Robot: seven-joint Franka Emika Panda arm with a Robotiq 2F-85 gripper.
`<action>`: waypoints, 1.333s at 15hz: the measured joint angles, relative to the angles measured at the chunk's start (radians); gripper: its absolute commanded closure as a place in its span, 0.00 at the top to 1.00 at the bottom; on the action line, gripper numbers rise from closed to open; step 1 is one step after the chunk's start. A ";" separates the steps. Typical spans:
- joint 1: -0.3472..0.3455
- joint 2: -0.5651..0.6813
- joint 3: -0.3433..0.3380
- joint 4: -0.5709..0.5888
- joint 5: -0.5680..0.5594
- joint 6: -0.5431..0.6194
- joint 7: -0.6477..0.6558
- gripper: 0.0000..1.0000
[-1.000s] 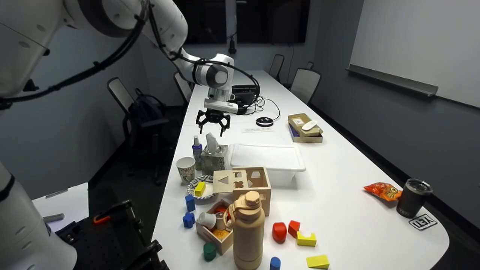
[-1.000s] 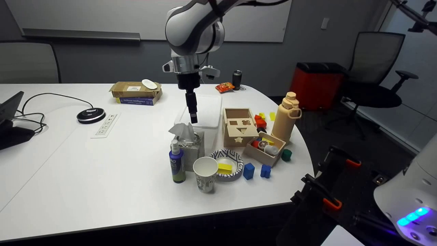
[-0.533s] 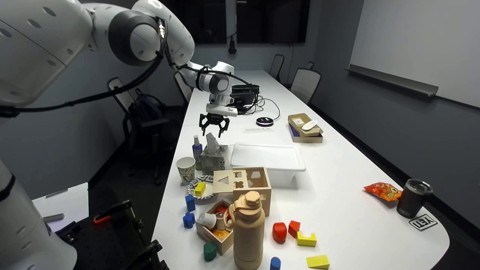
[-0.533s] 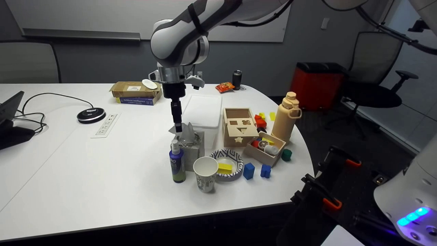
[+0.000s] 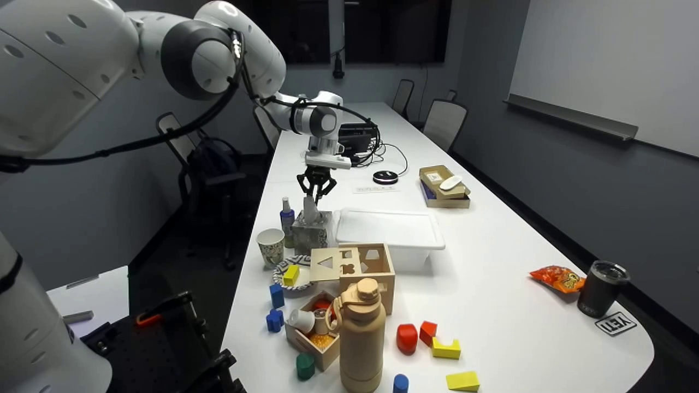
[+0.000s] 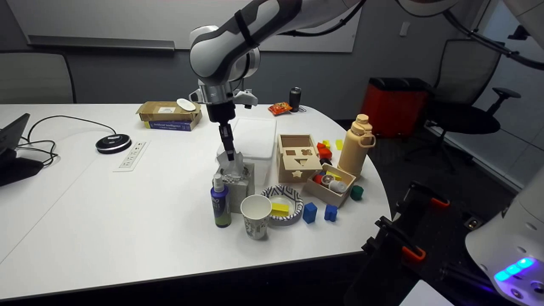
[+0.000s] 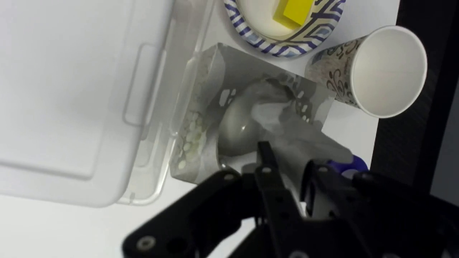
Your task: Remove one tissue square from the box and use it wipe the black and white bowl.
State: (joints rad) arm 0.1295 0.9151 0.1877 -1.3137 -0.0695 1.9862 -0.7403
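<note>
Tissue square [image 7: 304, 139]: thin white paper, soft folds, rising creased from the top of the box [image 6: 242, 193]; lower end lost in the slot. Claw [image 7: 290, 157], black and hard-edged, points down at it. Jaws stand only a little apart, one on each side of the paper; cannot tell whether they pinch it. Box upright, grey, squarish, printed on its top and sides, with glossy film at a rounded mouth. Just beside it, a spray bottle [image 6: 221, 208]: smooth cylinder, purple-blue above, green below, white nozzle. On another side, a lidded tub [image 7: 71, 89] of cloudy plastic, corners rounded. Near, a paper cup [image 6: 257, 223], tapered, wall printed with dark curls, inside plain white. Black and white bowl [image 7: 287, 50] close to cup and box: round, shallow, rim banded in zigzags, dark bands bluish in the wrist view; a smooth, angular yellow block [image 7: 297, 12] lies in it. Farther along the flat white bench [image 6: 148, 246]: two blue blocks [image 6: 310, 212]; pale wooden shape-sorter [image 5: 386, 292] with cut-out holes, one a triangle; low wooden tray [image 6: 321, 194] of mixed small pieces; matte tan bottle [image 6: 352, 155] with a ring handle. Well apart, toward the far edge in an exterior view: creased brown cardboard [image 6: 148, 114] over a blue-spined book [image 6: 170, 126]; crinkled orange packet [image 6: 279, 109]; dark cylindrical tumbler [image 6: 295, 100].
</note>
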 measured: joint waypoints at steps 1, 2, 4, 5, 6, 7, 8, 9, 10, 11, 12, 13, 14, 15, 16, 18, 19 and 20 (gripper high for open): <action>0.000 0.000 0.000 0.002 0.000 -0.022 0.001 0.00; 0.001 0.000 0.000 0.004 0.000 -0.047 0.001 0.00; 0.005 -0.001 0.004 0.012 0.000 -0.093 0.005 0.00; 0.008 -0.003 0.007 0.017 0.001 -0.109 0.016 0.00; 0.011 -0.007 0.011 0.022 0.001 -0.123 0.028 0.00; 0.014 -0.014 0.015 0.026 0.001 -0.136 0.042 0.00; 0.017 -0.025 0.016 0.030 0.001 -0.148 0.056 0.00; 0.021 -0.040 0.016 0.034 0.001 -0.162 0.068 0.00; 0.024 -0.056 0.016 0.035 0.000 -0.173 0.082 0.00; 0.024 -0.074 0.016 0.035 0.000 -0.181 0.096 0.00; 0.024 -0.093 0.016 0.035 0.000 -0.186 0.108 0.00; 0.024 -0.112 0.015 0.035 0.000 -0.192 0.121 0.00; 0.024 -0.131 0.015 0.035 0.000 -0.200 0.126 0.00; 0.023 -0.151 0.014 0.034 0.000 -0.206 0.137 0.00; 0.023 -0.172 0.014 0.033 0.000 -0.209 0.142 0.00; 0.023 -0.217 0.013 0.029 0.000 -0.213 0.155 0.00; 0.023 -0.242 0.013 0.022 0.000 -0.219 0.157 0.00; 0.023 -0.270 0.013 0.013 0.001 -0.228 0.157 0.00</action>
State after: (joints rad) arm 0.1523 0.6450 0.2012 -1.3003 -0.0687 1.7577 -0.5834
